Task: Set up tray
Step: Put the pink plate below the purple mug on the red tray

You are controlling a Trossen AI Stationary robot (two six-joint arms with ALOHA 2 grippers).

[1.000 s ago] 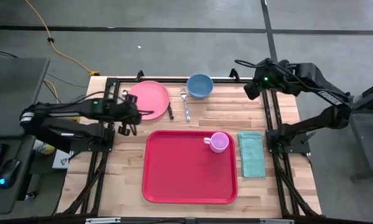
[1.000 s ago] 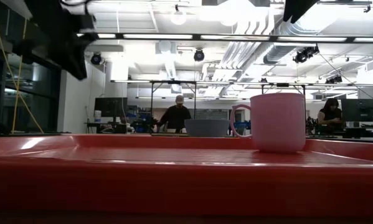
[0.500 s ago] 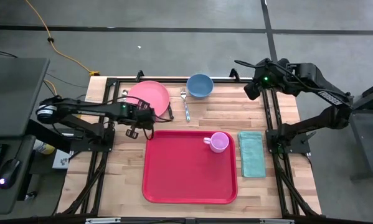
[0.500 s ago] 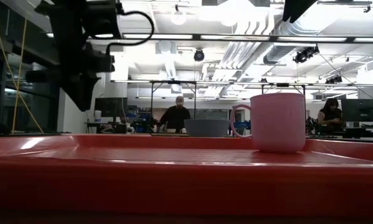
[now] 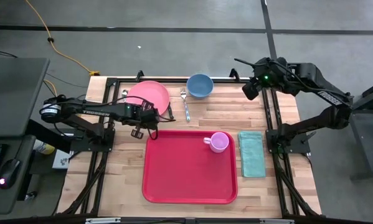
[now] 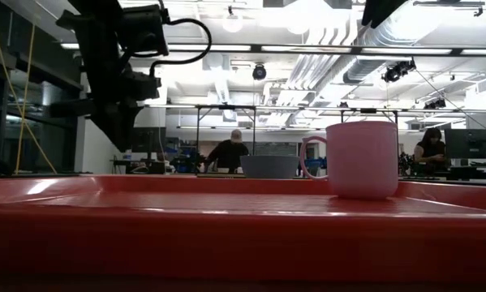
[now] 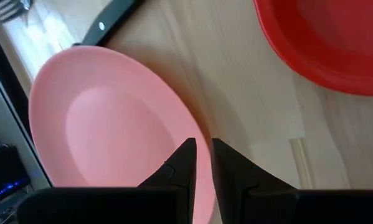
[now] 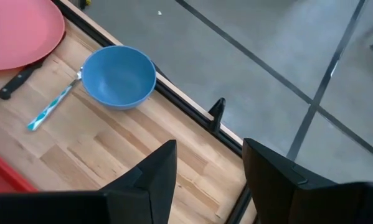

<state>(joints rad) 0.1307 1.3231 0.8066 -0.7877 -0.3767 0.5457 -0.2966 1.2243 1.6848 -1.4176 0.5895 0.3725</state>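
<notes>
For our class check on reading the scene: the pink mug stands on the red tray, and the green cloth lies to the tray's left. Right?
Not quite. The pink mug does stand on the red tray, but the green cloth lies to the tray's right, as the high view shows.

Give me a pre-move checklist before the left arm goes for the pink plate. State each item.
1. Left gripper lined up at the pink plate rim: ok; its narrow gap hovers over the near edge.
2. Plate gripped: not ok; nothing sits between the fingers.
3. Landing space on the tray: ok; only the pink mug occupies its far right corner.
4. Knife clear of the plate: cannot tell; it lies right at the rim.
5. Right gripper out of the way: ok; open, above the table's far right edge, near the blue bowl.
</notes>
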